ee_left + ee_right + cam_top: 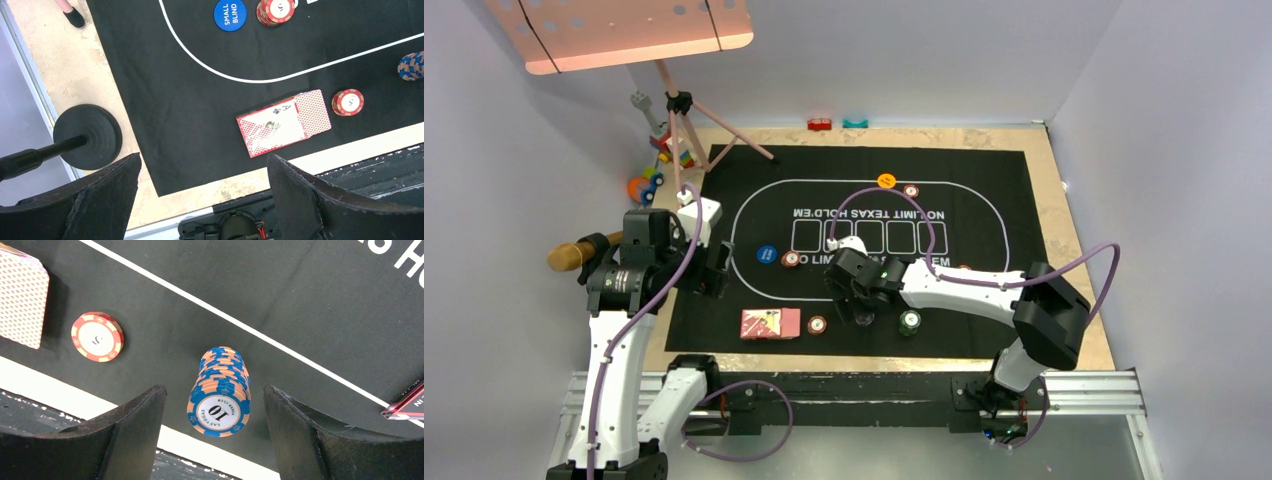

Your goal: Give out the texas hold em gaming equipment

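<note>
Tall stack of blue-and-cream poker chips [220, 390]: standing on black felt poker mat [280, 285], between the fingers of the right gripper [215, 440], gaps on both sides, not gripped. Small red-and-cream chip stack [97, 336] and red-backed card deck [22, 295]: off to one side. Left gripper [202, 200]: spread wide, empty, above the mat's left edge.

red-backed playing cards [284, 123] are lying on the black mat [190, 100], a red chip stack [347, 102] just right, the blue button [230, 14] sitting farther off.
</note>
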### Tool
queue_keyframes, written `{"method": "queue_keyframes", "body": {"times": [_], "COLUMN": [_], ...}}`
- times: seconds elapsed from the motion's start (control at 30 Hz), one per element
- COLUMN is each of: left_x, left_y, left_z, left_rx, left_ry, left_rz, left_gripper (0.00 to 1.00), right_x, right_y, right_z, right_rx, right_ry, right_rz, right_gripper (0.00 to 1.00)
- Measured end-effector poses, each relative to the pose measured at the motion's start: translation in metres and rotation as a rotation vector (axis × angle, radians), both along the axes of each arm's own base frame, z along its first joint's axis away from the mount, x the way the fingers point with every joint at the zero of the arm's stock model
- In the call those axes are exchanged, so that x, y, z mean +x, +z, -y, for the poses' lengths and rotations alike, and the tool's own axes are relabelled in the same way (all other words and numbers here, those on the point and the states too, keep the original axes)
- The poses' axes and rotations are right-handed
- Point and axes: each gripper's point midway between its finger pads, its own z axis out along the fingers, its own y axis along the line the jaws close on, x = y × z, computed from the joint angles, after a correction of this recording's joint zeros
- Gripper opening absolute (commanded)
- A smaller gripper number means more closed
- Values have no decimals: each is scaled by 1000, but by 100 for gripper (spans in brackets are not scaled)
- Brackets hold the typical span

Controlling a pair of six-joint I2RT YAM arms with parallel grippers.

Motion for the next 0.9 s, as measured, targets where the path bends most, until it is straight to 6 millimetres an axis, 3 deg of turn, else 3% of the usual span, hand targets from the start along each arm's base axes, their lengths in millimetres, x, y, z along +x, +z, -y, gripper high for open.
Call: {"method": "queue_keyframes", "body": {"times": [0.23,0.43,0.9], "left_x": [0,0,0], "left_y": [0,0,0], "left_z": [0,0,0], "left_rx": [-1,-1,-1], "left_ry": [1,1,1], "left_rz": [0,0,1], "left_gripper": [100,100,100], "right_x": [-2,-3,-3], "right_y": [-10,-10,-13], "right_z": [4,6,8], "right_rx": [-34,-45,-61], "right_ry": [1,0,0], "right_rz": [-17,-20,-23], "right_gripper": [71,59,46]}}
